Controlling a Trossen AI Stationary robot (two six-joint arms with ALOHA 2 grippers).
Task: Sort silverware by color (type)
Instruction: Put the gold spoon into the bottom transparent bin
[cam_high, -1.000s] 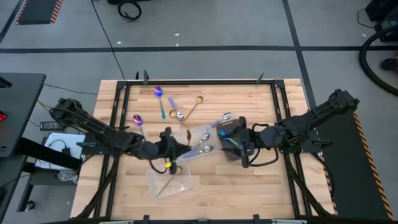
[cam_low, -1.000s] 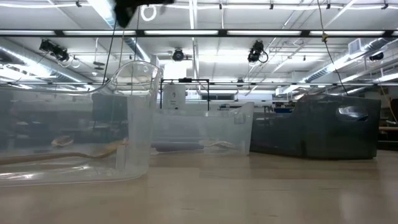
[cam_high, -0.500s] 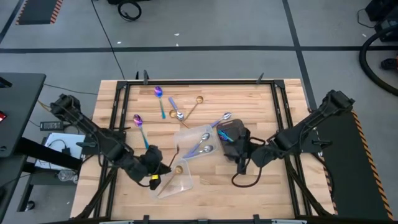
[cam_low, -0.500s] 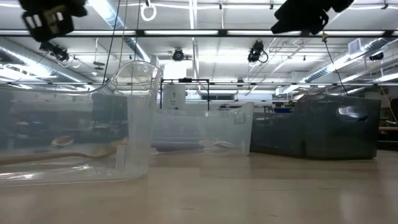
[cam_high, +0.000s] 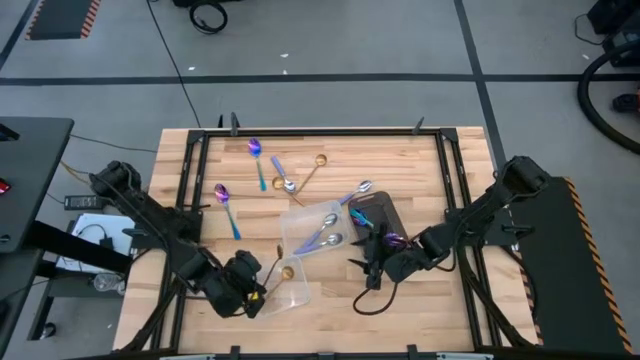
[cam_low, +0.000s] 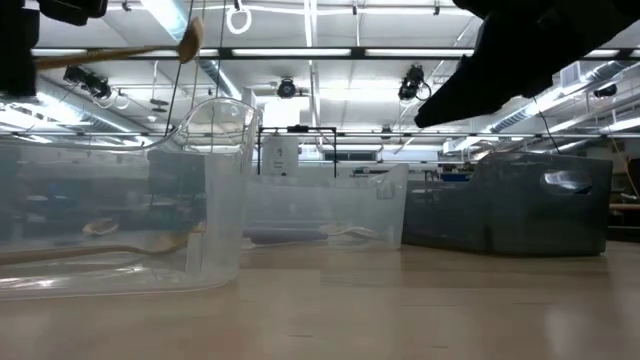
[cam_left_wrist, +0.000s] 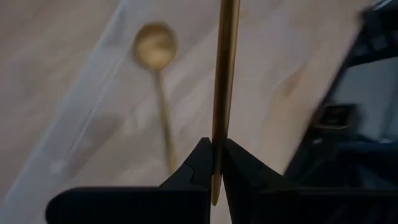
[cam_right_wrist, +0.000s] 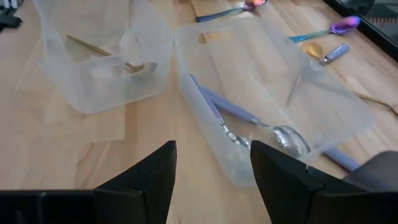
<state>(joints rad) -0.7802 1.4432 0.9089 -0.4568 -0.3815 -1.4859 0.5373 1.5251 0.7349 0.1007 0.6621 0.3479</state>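
Observation:
My left gripper (cam_high: 252, 290) hangs over the near clear container (cam_high: 283, 292), shut on a gold spoon (cam_low: 120, 48) that shows high in the low view. A second gold spoon (cam_left_wrist: 157, 68) lies on that container's floor. My right gripper (cam_right_wrist: 211, 177) stands open beside the dark tray (cam_high: 385, 212), its fingers toward the middle clear container (cam_right_wrist: 261, 93), where silver spoons (cam_right_wrist: 273, 132) lie. Iridescent pieces (cam_high: 362, 218) rest in the tray. On the far table lie loose iridescent spoons (cam_high: 257, 152), (cam_high: 224, 196), two silver ones (cam_high: 360, 188) and two gold ones (cam_high: 313, 168). My left gripper pinches the gold spoon's handle (cam_left_wrist: 217, 146) between its two fingertips, close to the handle's free end, which pokes out just behind them. The spoon sticks out forward past the fingertips, its bowl (cam_low: 190, 38) farthest from them. It hangs clear, roughly level, above the near container.
The two clear containers and the dark tray crowd the table's middle and near part, between the two arms. A black frame (cam_high: 320, 131) edges the wooden top. Bare wood (cam_high: 410, 165) lies at the far right.
My left gripper has carried the gold spoon from the middle container toward the table's near left, sinking and rolling its wrist; the spoon now lies level over the near container. My right gripper, still open, has come down beside the dark tray.

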